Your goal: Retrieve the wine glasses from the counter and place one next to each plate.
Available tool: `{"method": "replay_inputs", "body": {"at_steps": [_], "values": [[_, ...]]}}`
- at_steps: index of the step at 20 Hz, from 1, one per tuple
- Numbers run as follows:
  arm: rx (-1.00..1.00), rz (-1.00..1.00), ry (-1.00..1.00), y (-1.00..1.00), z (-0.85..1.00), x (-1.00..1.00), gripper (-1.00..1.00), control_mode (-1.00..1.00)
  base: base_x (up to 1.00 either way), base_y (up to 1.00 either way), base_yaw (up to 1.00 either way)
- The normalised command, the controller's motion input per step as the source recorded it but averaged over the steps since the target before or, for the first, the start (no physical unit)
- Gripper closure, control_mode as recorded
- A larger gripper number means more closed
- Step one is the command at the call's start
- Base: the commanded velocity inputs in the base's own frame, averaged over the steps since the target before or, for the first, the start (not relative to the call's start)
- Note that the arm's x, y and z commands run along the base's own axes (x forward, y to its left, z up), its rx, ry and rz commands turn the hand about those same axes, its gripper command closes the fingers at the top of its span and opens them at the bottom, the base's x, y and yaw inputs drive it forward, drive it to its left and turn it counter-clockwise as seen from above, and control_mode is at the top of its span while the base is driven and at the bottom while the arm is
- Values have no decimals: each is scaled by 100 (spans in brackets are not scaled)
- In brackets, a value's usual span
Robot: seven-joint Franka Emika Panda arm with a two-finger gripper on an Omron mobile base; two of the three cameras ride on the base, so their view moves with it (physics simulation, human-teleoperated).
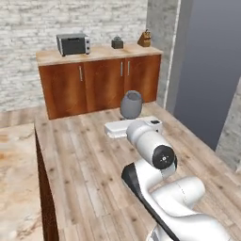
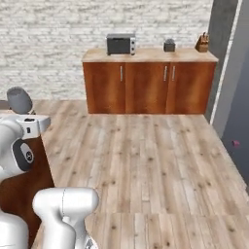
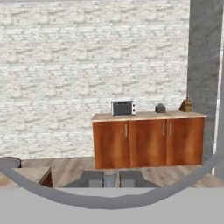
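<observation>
**Facing the far cabinet with a wine glass held**

Pinching a grey wine glass (image 1: 131, 104) between closed fingers, the gripper (image 3: 111, 180) points across the wood floor (image 2: 146, 155) at the cabinet (image 3: 148, 142). The glass's bowl arcs across the hand view. A toaster oven (image 1: 73, 44) sits on the cabinet's top.

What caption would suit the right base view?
White arm faces a wood cabinet bearing a toaster oven.
</observation>
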Motion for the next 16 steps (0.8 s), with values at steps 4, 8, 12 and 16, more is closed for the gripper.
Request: {"method": "replay_inputs", "body": {"at_steps": [4,8,12,16], "values": [[0,0,0,0,0,0,100,100,100,-36,52],[0,0,0,0,0,0,100,100,100,-42,45],[0,0,0,0,0,0,100,100,100,-82,32],[0,0,0,0,0,0,100,100,100,-83,28]]}}
